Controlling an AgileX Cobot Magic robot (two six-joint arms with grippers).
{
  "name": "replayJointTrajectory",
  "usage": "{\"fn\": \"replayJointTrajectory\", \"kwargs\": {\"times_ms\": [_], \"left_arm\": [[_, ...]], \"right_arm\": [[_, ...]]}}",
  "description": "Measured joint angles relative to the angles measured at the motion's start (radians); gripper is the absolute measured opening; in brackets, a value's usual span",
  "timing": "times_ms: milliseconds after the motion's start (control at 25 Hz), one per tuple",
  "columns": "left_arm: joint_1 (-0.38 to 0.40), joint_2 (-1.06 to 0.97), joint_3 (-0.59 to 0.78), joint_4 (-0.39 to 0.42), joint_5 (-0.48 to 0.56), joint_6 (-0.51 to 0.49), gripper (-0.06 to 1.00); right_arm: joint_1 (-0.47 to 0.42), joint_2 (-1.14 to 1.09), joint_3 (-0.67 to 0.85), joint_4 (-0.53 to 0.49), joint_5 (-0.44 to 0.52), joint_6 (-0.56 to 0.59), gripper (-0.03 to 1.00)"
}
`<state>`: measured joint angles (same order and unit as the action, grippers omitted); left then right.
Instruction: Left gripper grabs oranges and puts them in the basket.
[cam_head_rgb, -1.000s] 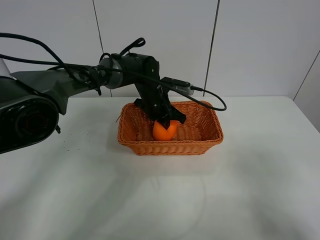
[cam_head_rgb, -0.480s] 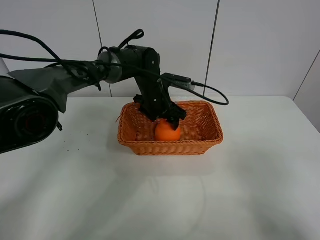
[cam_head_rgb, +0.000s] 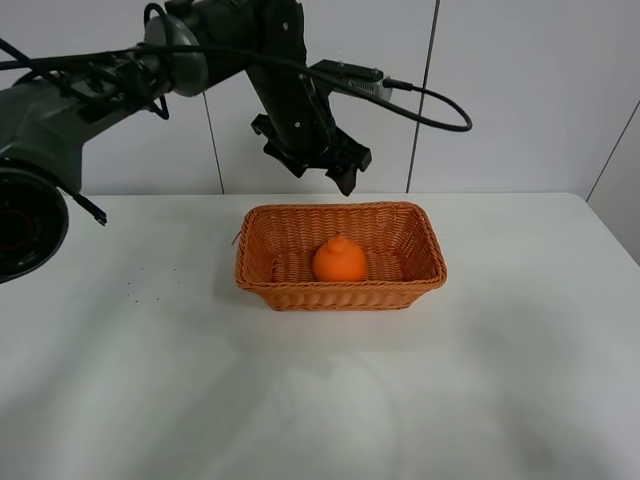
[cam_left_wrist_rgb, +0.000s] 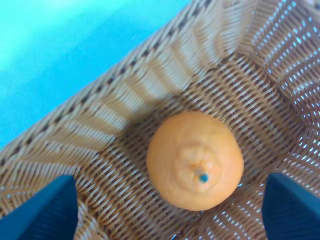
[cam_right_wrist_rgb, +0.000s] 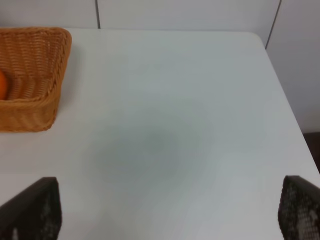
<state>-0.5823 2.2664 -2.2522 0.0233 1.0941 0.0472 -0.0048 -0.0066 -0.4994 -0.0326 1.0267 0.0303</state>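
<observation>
The orange (cam_head_rgb: 338, 260) sits upright, knob up, on the floor of the wicker basket (cam_head_rgb: 262, 285) near its middle. My left gripper (cam_head_rgb: 322, 172) hangs open and empty well above the basket's back rim, with its black cable trailing to the right. In the left wrist view the orange (cam_left_wrist_rgb: 195, 160) lies free in the basket (cam_left_wrist_rgb: 125, 115), between and below the two spread fingertips (cam_left_wrist_rgb: 45, 210) of the left gripper (cam_left_wrist_rgb: 170, 212). My right gripper (cam_right_wrist_rgb: 165, 215) is open and empty over bare table; it does not show in the exterior high view.
The basket stands at the back middle of the white table (cam_head_rgb: 300, 400). Grey wall panels (cam_head_rgb: 520, 90) rise just behind it. In the right wrist view the basket's end wall (cam_right_wrist_rgb: 35, 75) is off to one side and the table's corner (cam_right_wrist_rgb: 255, 40) shows.
My left gripper let go of the orange, opened and rose from inside the basket to well above its back rim. The orange stays in the basket.
</observation>
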Motion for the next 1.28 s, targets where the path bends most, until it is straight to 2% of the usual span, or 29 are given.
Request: {"fn": "replayJointTrajectory", "kwargs": {"times_ms": [160,280,720,880,1000,1280], "left_arm": [[0.031,-0.001,-0.002,-0.004,0.005,-0.002,0.86],[0.089,0.0,-0.002,-0.004,0.003,-0.003,0.86],[0.464,0.0,0.094,0.004,-0.027,-0.003,0.86],[0.558,0.0,0.127,0.004,-0.026,-0.003,0.86],[0.583,-0.01,0.142,0.006,-0.026,-0.006,0.85],[0.584,-0.092,0.216,0.003,0.004,-0.006,0.85]], "right_arm": [[0.0,0.0,0.0,0.0,0.0,0.0,0.69],[0.0,0.0,0.0,0.0,0.0,0.0,0.69],[0.0,0.0,0.0,0.0,0.0,0.0,0.69],[0.0,0.0,0.0,0.0,0.0,0.0,0.69],[0.0,0.0,0.0,0.0,0.0,0.0,0.69],[0.0,0.0,0.0,0.0,0.0,0.0,0.69]]}}
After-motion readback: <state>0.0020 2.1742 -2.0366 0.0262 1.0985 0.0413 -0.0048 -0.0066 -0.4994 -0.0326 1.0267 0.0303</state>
